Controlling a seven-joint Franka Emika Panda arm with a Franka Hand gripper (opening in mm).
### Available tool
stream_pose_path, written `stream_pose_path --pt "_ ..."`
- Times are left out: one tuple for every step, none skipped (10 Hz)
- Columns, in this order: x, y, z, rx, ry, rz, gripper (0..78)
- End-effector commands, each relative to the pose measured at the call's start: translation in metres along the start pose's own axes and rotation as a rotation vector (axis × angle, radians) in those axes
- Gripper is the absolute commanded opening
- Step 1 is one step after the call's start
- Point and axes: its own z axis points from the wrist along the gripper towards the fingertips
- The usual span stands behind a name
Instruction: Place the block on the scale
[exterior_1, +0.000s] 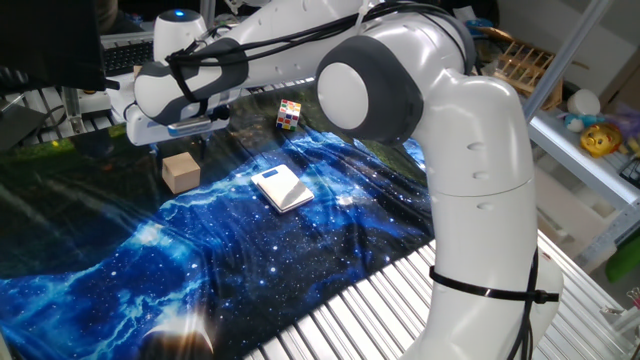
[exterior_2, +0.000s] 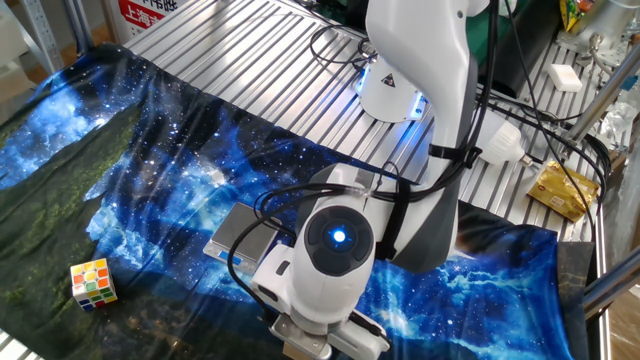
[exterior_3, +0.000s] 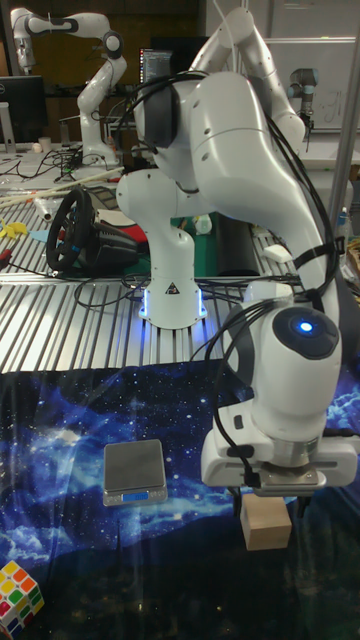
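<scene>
The block (exterior_1: 181, 171) is a plain tan wooden cube resting on the blue galaxy cloth, left of the scale (exterior_1: 281, 187). The scale is a flat square slab with a small blue display. My gripper (exterior_1: 175, 147) hangs just above the block, fingers pointing down and apart, holding nothing. In the tall fixed view the block (exterior_3: 266, 522) sits on the cloth directly beneath the gripper (exterior_3: 268, 497), with the scale (exterior_3: 134, 470) off to its left. In the other fixed view the arm's wrist covers most of the block, and the scale (exterior_2: 245, 232) shows.
A multicoloured puzzle cube (exterior_1: 289, 114) lies on the cloth behind the scale, also seen as a puzzle cube (exterior_2: 92, 283) near the cloth's edge. The arm's base (exterior_2: 395, 90) stands on a ribbed metal table (exterior_2: 250, 50). Shelving (exterior_1: 600, 150) stands at the right.
</scene>
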Motion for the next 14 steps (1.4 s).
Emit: stream_pose_path --pt "0.0014 0.0023 0.0087 -0.002 -0.007 -0.001 77.4" --pt "0.0014 0.0025 0.0098 -0.002 -0.006 -0.002 77.4" --pt "0.0014 0.0029 0.0122 -0.002 -0.006 -0.005 77.4" --pt "0.0013 0.0032 0.014 -0.002 -0.006 -0.008 77.4" --pt "0.0014 0.0035 0.0158 -0.002 -0.007 -0.01 77.4" --pt "0.0014 0.0035 0.0162 -0.002 -0.006 -0.013 77.4" --pt "0.0014 0.0035 0.0162 -0.001 -0.006 -0.017 77.4" --pt "0.0014 0.0038 0.0176 -0.001 -0.005 -0.024 77.4" --pt "0.0014 0.0038 0.0176 -0.001 -0.005 -0.024 1.2" --pt "0.0014 0.0038 0.0176 -0.001 -0.005 -0.024 1.2" --pt "0.0014 0.0038 0.0176 -0.001 -0.005 -0.024 1.2" --pt "0.0014 0.0038 0.0176 -0.001 -0.005 -0.024 1.2" --pt "0.0014 0.0038 0.0176 -0.001 -0.005 -0.024 1.2" --pt "0.0014 0.0038 0.0176 -0.001 -0.005 -0.024 1.2"
